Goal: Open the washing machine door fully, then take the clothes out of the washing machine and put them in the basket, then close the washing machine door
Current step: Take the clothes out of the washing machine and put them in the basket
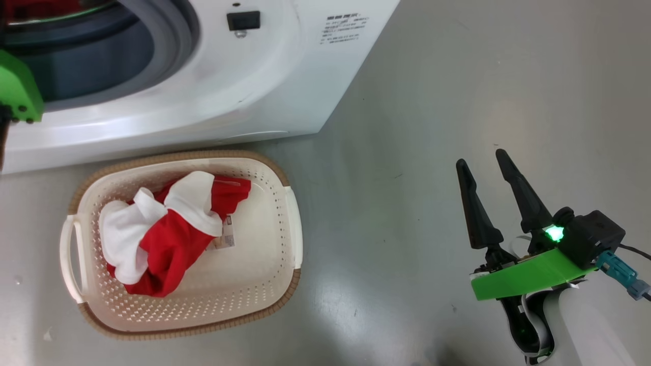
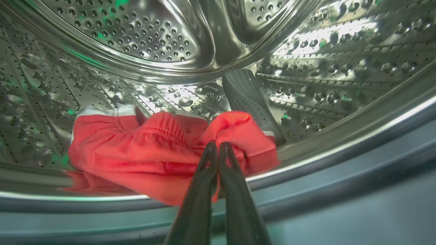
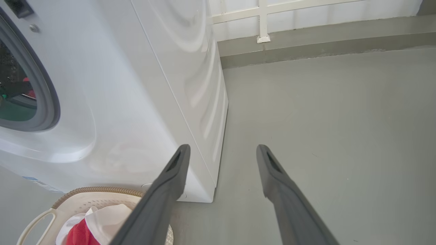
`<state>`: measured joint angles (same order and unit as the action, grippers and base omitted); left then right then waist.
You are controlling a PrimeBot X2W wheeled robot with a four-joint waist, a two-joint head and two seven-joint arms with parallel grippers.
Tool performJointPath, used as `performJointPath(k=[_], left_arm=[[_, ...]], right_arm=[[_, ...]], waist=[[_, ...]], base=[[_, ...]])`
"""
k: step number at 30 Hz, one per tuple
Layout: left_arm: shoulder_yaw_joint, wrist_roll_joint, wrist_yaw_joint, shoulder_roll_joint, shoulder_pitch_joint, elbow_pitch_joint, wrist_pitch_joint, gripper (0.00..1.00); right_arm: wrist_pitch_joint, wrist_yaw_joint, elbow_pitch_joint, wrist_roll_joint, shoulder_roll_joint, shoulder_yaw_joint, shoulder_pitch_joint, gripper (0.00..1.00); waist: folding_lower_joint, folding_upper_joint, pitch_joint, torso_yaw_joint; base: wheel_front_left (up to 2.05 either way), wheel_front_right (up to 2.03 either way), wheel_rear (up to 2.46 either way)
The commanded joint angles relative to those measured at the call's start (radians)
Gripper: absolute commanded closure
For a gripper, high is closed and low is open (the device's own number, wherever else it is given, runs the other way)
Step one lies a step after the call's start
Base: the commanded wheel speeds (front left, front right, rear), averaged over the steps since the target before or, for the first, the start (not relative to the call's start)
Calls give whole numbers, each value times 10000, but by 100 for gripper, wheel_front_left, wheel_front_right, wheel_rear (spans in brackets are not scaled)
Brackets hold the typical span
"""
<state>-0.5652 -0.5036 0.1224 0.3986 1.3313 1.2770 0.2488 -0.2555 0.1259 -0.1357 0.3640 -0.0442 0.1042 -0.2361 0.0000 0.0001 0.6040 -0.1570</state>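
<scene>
Left gripper [image 2: 218, 147] closed tight on a fold of the red garment [image 2: 146, 153] at the front lip of the washing machine drum [image 2: 153, 41], evidently for lifting out. Basket [image 1: 264, 274] sits directly before the machine to receive it, with one red-and-white garment [image 1: 168, 239] inside. Right gripper [image 1: 481, 158] spread wide, empty, beside the machine.

We're not getting any readable text here. We're seeing a small block of grey print [image 1: 344, 29] on the white front of the washing machine [image 1: 285, 86]: several short lines, too small to make out. We're also seeing a paper label [image 1: 226, 238] with dark print lying in the basket [image 1: 254, 290], its characters blurring out. In the right wrist view we're spotting a strip sticker [image 3: 37, 183] with a blue edge low on the machine's front, and it's unreadable too.
</scene>
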Motion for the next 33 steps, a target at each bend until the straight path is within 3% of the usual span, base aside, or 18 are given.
performJointPath(k=[1,15,33], left_arm=[[373,-192,2,409,-28,-328,119,100],[2786,-247,-251,85,-2160,-3838,128,100],[6246,1763,38,-1747,-6297,-8150,129,100]], right_arm=[[-63,48,175,77,-60,167,1,0],[-63,48,51,-23,-60,-14,181,0],[-63,48,-34,-361,-60,-470,583,0]], waist=[[0,-1,-60,30],[0,-1,-843,415],[0,-1,-1713,1037]], base=[[0,0,0],[0,0,0],[0,0,0]])
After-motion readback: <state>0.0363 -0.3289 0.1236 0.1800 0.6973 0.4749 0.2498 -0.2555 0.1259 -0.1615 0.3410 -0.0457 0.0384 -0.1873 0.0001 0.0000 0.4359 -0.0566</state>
